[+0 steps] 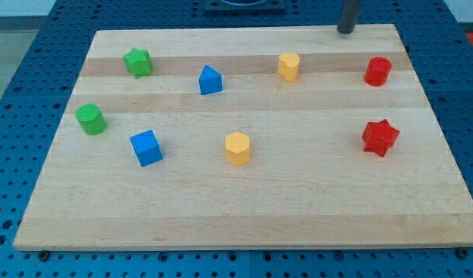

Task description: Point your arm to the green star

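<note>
The green star point(137, 62) lies near the view's top left of the wooden board point(298, 208). My tip point(346, 31) rests at the board's top edge, right of centre, far to the right of the green star. The nearest blocks to my tip are the yellow heart-shaped block point(288, 66) below and to its left and the red cylinder point(378, 71) below and to its right. My tip touches no block.
A green cylinder point(91, 119) sits at the left edge. A blue house-shaped block point(210, 80) and a blue cube point(146, 147) lie left of centre. A yellow hexagon block point(238, 148) sits mid-board. A red star point(380, 137) lies at the right.
</note>
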Motion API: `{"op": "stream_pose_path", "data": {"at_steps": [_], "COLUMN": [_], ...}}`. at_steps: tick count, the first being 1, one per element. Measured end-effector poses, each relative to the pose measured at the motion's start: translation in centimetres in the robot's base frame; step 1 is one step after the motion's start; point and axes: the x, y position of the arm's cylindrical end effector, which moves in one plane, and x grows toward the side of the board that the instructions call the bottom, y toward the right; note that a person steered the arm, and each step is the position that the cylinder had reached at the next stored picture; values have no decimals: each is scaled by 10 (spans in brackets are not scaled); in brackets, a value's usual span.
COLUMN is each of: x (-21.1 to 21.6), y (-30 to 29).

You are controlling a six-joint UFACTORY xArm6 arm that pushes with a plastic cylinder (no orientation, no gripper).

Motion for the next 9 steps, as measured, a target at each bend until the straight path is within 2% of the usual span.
{"op": "stream_pose_path", "data": {"at_steps": [1,2,3,4,7,8,9], "x": [-1,-11,-11,-11,-11,-11,-11], "y": [-5,-41,-41,-74,-311,-323,-390]}}
